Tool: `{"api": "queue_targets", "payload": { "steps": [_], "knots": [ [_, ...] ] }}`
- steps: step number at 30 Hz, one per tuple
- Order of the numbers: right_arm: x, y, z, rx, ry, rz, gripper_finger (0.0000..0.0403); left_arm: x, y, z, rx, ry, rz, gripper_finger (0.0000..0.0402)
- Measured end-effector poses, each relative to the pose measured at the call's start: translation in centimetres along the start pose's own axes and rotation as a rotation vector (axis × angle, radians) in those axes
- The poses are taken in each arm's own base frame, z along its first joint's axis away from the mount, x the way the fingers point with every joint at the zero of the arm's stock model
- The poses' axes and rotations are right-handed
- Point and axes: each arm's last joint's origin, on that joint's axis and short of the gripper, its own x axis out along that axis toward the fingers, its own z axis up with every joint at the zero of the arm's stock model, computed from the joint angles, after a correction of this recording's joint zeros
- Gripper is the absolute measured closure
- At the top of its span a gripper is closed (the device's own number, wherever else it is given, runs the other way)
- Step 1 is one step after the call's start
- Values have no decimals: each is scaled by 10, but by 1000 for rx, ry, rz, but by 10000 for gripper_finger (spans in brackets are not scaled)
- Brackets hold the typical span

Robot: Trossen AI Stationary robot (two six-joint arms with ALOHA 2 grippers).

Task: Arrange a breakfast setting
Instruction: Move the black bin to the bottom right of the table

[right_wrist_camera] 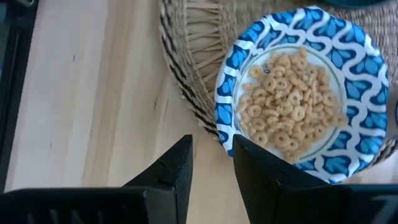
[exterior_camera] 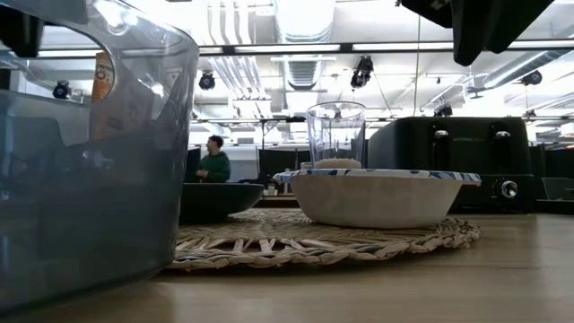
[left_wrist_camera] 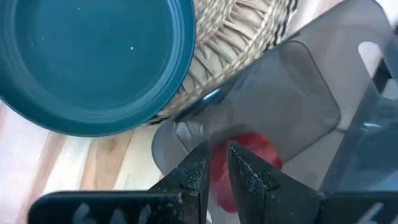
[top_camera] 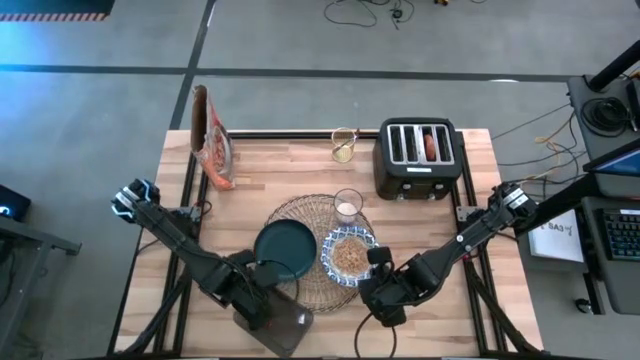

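The round straw placemat lies mid-table. On it rest the dark teal plate, the blue-and-white bowl filled with cereal rings, and a small clear glass. My left gripper hovers near the table's front edge, pointing steeply down over a smoky translucent container beside the plate. Its fingers are almost together, and something red shows beyond them in the container. My right gripper hangs mostly shut above bare table by the mat's near edge, just short of the bowl.
The black four-slot toaster stands at the back right, with a glass cup to its left. A cereal bag lies at the back left. The smoky container fills the low view's left. A person sits far off in the room.
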Motion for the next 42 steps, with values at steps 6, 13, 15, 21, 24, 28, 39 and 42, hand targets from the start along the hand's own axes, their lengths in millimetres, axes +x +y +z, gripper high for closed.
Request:
{"api": "queue_targets", "payload": {
  "steps": [6, 13, 15, 21, 24, 28, 39, 42],
  "knots": [
    [-5, -4, -7, 30, 24, -12, 302, 11, -13, 7, -3, -55, 56, 363],
    [-7, -7, -15, 14, 92, -41, 300, 11, -17, 4, -31, -132, 88, 363],
    [-7, -8, -16, 13, 99, -43, 302, 10, -18, 3, -32, -147, 84, 363],
    [-12, -11, -23, -1, 158, -66, 307, 11, -25, 0, 25, -160, 51, 363],
    [-11, -11, -24, -4, 165, -66, 307, 12, -28, -1, 31, -160, 31, 363],
    [-12, -11, -25, -5, 172, -69, 307, 10, -30, -10, 24, -134, 29, 363],
    [-11, -12, -26, -9, 188, -75, 307, 6, -20, -18, -128, -97, 116, 337],
    [-11, -12, -26, -8, 186, -74, 307, 7, -18, -17, -199, -92, 129, 300]
  ]
}}
